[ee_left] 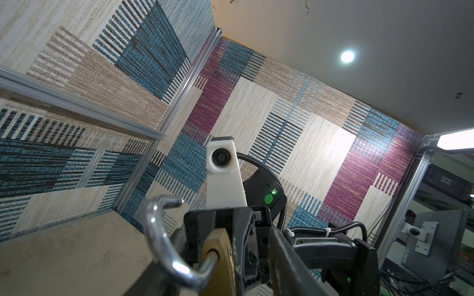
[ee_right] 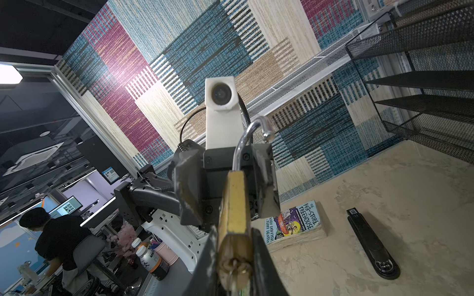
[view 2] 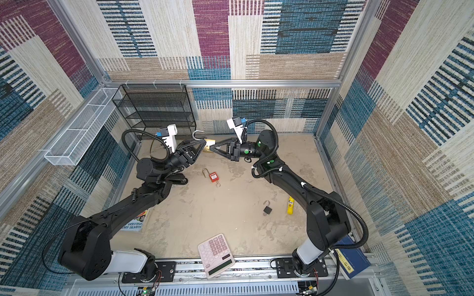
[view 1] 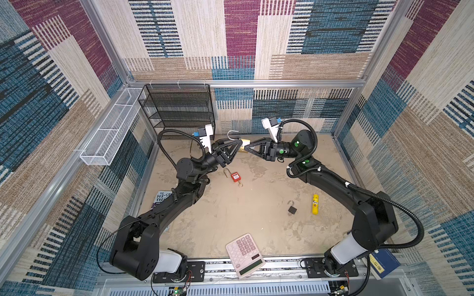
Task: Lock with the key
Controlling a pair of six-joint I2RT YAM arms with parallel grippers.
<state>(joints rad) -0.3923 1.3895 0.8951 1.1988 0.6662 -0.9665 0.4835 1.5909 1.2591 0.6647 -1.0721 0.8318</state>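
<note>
Plainly, the left gripper (view 1: 239, 145) is opening around the brass padlock (view 1: 244, 141) at upper centre in both top views, with the shackle (view 1: 232, 134) swung open. The right gripper (view 1: 246, 148) meets its keyhole end, jaws nearly together. The key (ee_right: 234, 267) is a blurred glint (at the frame's bottom edge), so I cannot tell what they pinch. A book (view 1: 162, 197) lies half hidden under the left arm on the mottled beige tabletop (view 1: 256, 217), ringed by patchwork woven walls (view 1: 241, 38).

The colourful paperback book (ee_right: 292, 225) reads "143-STORE TREEHOUSE" and "ANDY GRIFFITHS", "TERRY DENTON" in the right wrist view (lower left in a top view, the book (view 2: 134, 225) shows only "GRIFFITHS", "DENTON").
</note>
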